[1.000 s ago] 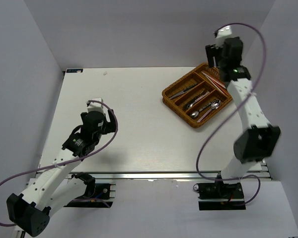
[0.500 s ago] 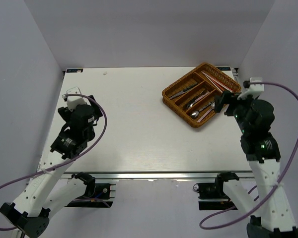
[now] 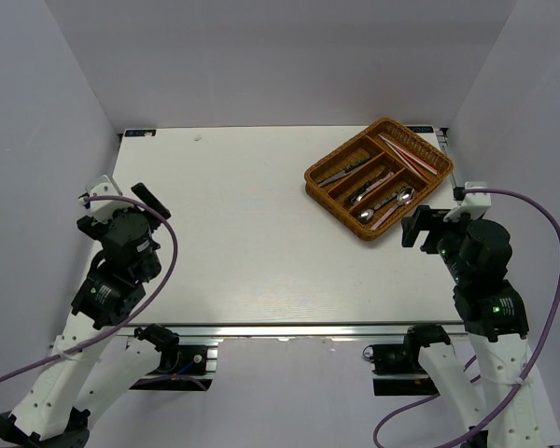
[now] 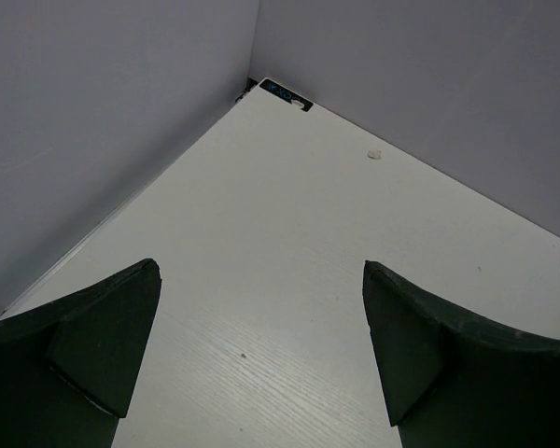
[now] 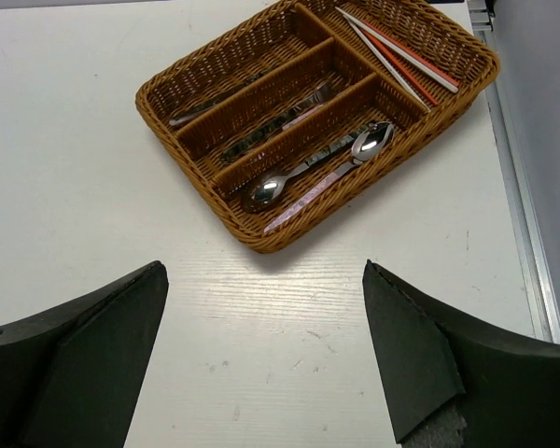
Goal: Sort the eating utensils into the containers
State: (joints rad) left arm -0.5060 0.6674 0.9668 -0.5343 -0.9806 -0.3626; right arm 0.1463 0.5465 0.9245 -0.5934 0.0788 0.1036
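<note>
Right wrist view: utensils are sorted in the tray, none left on the counter; left gripper and right gripper are held apart; task judged done.

The jaws stand wide apart over bare white surface. Ahead of them sits a wicker tray. 2 spoons lie in the compartment nearest the jaws, and chopsticks in the far right end compartment.
</note>
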